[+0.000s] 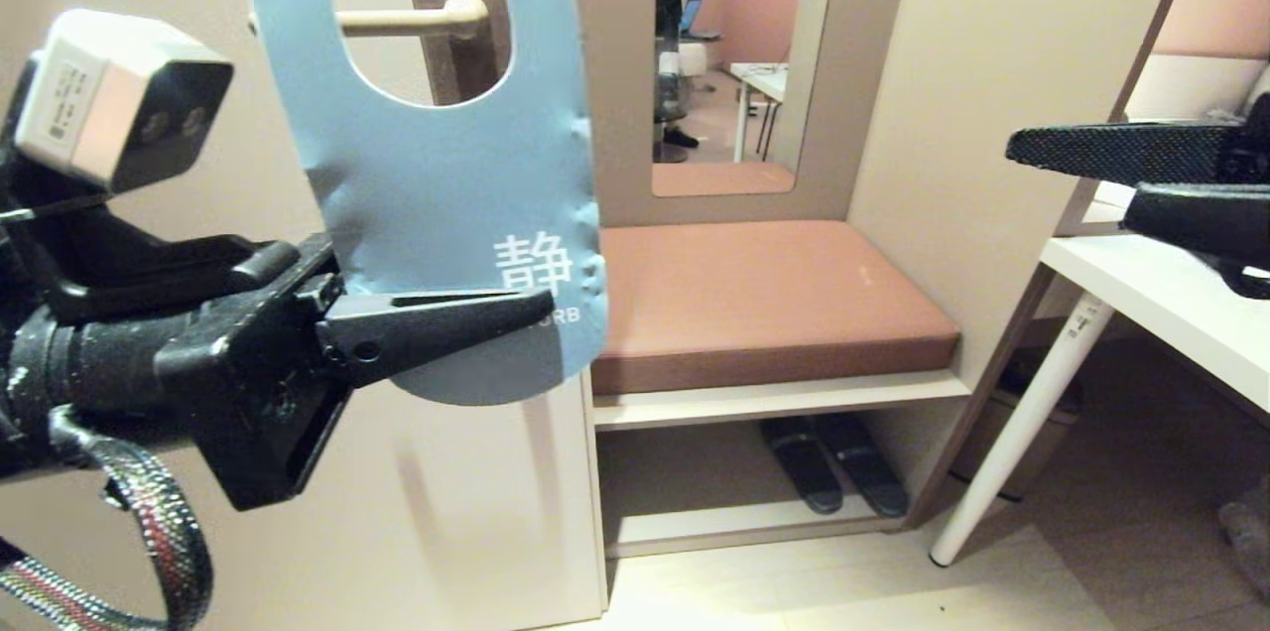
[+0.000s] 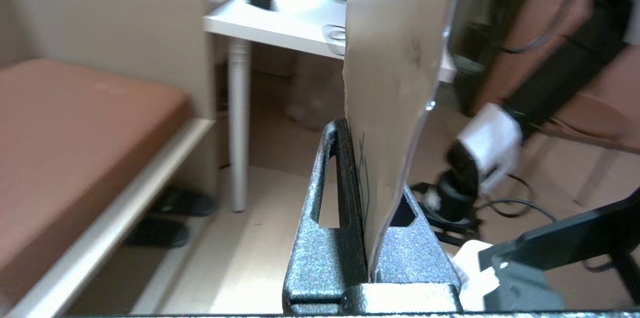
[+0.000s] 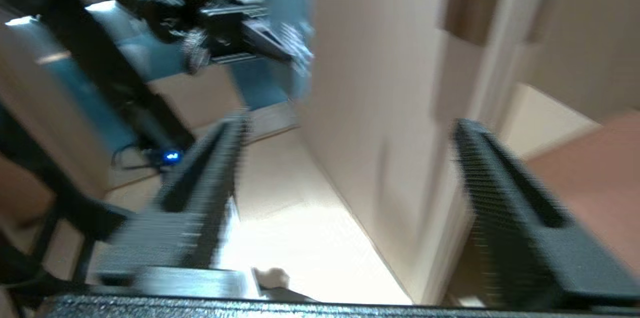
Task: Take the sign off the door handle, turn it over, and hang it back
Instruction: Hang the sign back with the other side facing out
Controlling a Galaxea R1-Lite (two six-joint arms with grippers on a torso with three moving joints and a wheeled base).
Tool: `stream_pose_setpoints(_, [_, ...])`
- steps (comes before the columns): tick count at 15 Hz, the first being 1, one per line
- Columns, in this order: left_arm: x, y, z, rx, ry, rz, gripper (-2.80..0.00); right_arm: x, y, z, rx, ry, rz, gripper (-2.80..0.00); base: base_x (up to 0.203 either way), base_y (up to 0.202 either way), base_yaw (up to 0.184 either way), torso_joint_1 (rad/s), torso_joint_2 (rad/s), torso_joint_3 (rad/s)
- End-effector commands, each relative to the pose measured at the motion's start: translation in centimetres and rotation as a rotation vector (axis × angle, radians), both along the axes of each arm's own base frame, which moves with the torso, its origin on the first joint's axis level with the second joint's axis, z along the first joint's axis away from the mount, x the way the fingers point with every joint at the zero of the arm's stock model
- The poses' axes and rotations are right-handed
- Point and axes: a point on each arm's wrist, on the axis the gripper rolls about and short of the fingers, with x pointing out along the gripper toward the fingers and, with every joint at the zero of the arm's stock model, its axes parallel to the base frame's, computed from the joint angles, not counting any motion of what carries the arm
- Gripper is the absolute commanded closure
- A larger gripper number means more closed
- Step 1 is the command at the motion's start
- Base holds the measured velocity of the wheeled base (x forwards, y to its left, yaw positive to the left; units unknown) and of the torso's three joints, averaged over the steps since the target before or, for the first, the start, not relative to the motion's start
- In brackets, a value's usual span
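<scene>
Head view: sign (image 1: 437, 185) held off door handle (image 1: 412, 20).

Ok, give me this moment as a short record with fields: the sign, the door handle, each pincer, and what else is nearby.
sign: blue face toward the head camera, hole uppermost, off the handle
door handle: bare cream lever, seen through the sign's hole
left pincer: shut on the sign's lower end, holding it up in front of the door
right pincer: open, empty, at the far right, apart from the sign
bench: brown cushion right of the door, slippers on the shelf under it
table: white, far right
</scene>
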Motion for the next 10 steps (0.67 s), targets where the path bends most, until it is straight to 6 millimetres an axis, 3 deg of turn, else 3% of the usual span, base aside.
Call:
stream_pose_setpoints(1, [-1.2,1.9,0.4,-0.019,-0.035,0.055,0.0,-2.2,-1.3,-0.2,0.014,-0.031,-0.062,0.0,0.0,0.0,0.0,0.0,0.0,0.0])
stream_pose_setpoints(5, [-1.9,4.2,0.8,-0.034,-0.068,0.16,0.0,-3.9,-2.4,-1.7,0.01,-0.025,-0.231,0.0,0.0,0.0,0.0,0.0,0.0,0.0])
stream_pose_setpoints(10, [-2.7,6.4,0.7,-0.039,-0.099,0.287,0.0,-5.9,-3.8,-6.0,-0.024,0.016,-0.531,0.0,0.0,0.0,0.0,0.0,0.0,0.0])
